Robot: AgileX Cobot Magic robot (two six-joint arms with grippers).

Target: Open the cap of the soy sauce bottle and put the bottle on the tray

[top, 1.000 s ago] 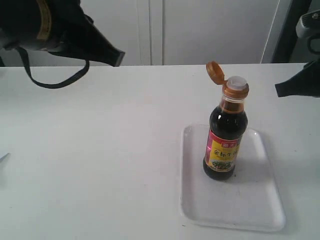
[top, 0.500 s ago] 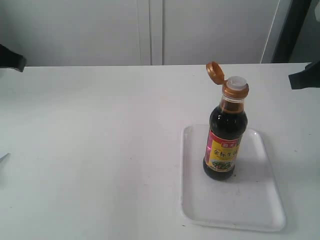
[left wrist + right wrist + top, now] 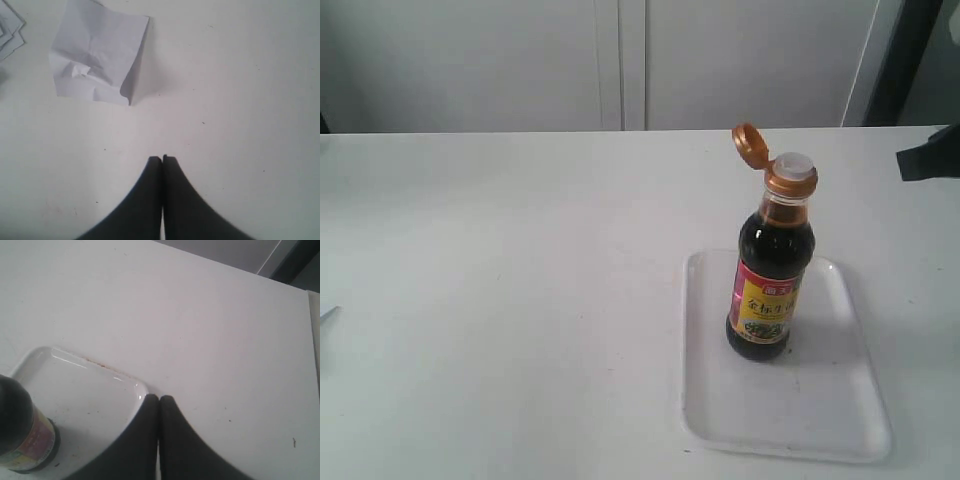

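Note:
The soy sauce bottle [image 3: 771, 270] stands upright on the white tray [image 3: 820, 400], toward its far left part. Its copper-gold cap [image 3: 749, 144] is flipped open and hangs back from the hinge, baring the white spout [image 3: 794, 165]. In the right wrist view the bottle [image 3: 22, 427] shows partly at the frame's edge on the tray [image 3: 95, 395]. My right gripper [image 3: 159, 399] is shut and empty, held off to the right of the tray; its dark tip [image 3: 930, 160] shows at the exterior view's right edge. My left gripper [image 3: 162, 159] is shut and empty over bare table, out of the exterior view.
A crumpled white paper sheet [image 3: 97, 52] lies on the table ahead of the left gripper, with more paper [image 3: 10, 27] at that view's corner. White cabinet doors [image 3: 620, 60] stand behind the table. A dark post [image 3: 900, 60] rises at the back right.
The left arm has pulled back leftward out of the exterior view. The right gripper has drawn back to the right edge. Bottle, cap and tray have stayed put.

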